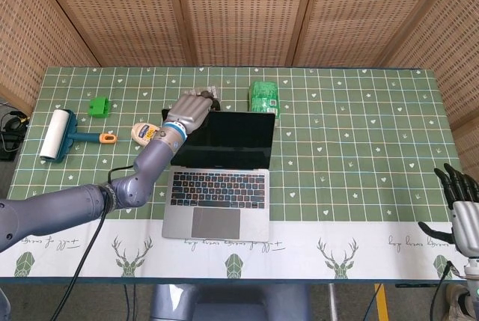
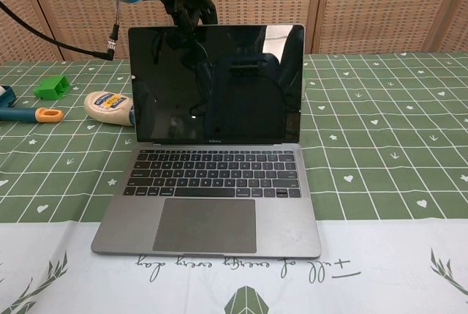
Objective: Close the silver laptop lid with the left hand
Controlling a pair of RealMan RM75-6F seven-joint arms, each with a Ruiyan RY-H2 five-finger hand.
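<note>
The silver laptop [image 1: 217, 194] [image 2: 210, 208] stands in the middle of the table, lid upright and dark screen [image 2: 217, 83] facing me. My left hand [image 1: 191, 106] [image 2: 183, 1] hovers at the lid's top left edge with its back towards the head camera. Its dark fingertips [image 2: 193, 12] reach down to the rim from behind and hold nothing. Whether they press on the lid I cannot tell. My right hand [image 1: 462, 212] hangs off the table's front right corner, fingers spread and empty.
A cream squeeze bottle [image 1: 144, 133] [image 2: 108, 104] lies just left of the lid. Further left are a green block [image 1: 98, 106] [image 2: 51, 87] and a lint roller [image 1: 58, 135] with an orange-tipped handle. A green packet [image 1: 264, 96] stands behind the laptop.
</note>
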